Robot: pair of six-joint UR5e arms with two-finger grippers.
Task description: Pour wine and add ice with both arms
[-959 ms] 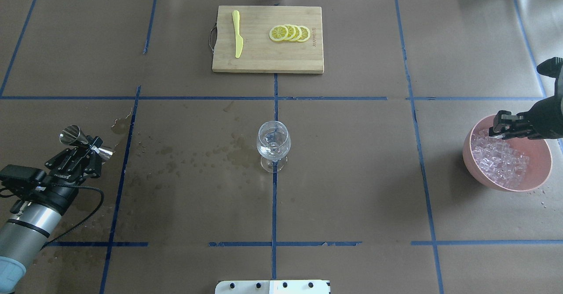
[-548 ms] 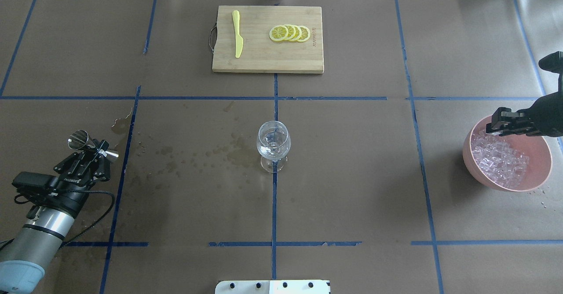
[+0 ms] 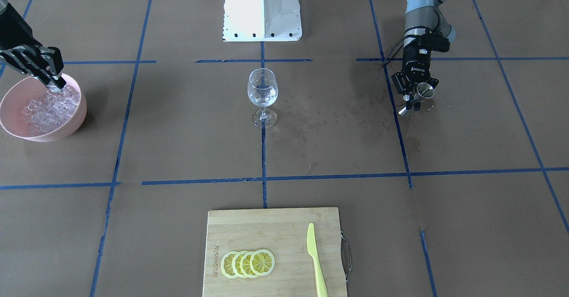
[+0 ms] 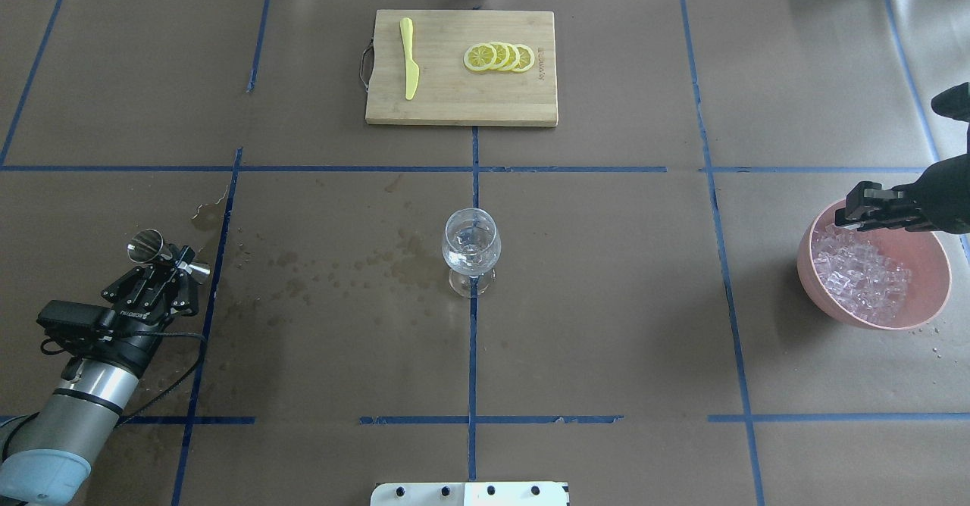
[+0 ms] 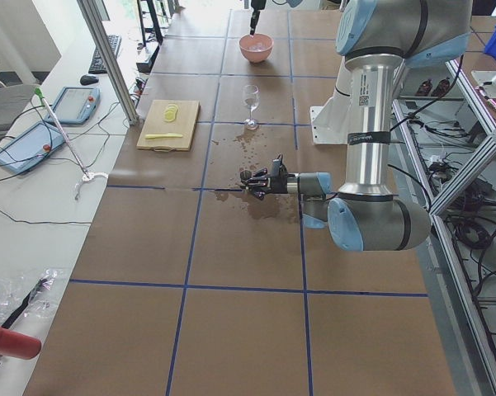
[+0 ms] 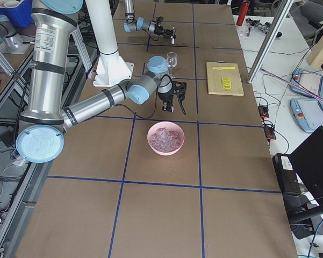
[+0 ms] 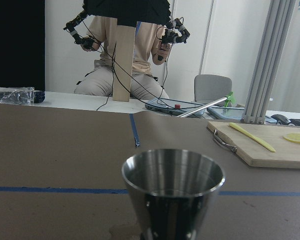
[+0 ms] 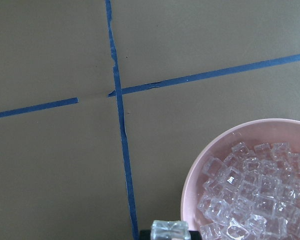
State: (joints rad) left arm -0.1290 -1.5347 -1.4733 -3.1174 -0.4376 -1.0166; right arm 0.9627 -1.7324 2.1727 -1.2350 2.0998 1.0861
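Observation:
My left gripper [image 4: 173,263] is shut on a steel jigger [image 4: 149,245] low over the table's left side; the jigger's open cup fills the left wrist view [image 7: 172,190]. My right gripper [image 4: 847,214] hangs over the far-left rim of the pink bowl [image 4: 936,294] of ice [image 4: 860,279], shut on one clear ice cube [image 8: 169,231]. The wine glass [image 4: 470,248] stands at the table's middle with a little clear wine [image 3: 262,98] in it. Both grippers are far from the glass.
Dark wet spots [image 4: 341,271] lie between the jigger and the glass. A wooden cutting board [image 4: 455,104] with lemon slices [image 4: 500,57] and a yellow knife [image 4: 409,59] lies at the far middle. The white robot base [image 3: 262,8] is at the near edge.
My left gripper has come down a little with the jigger. My right gripper has lifted from the ice to above the bowl's rim with a cube.

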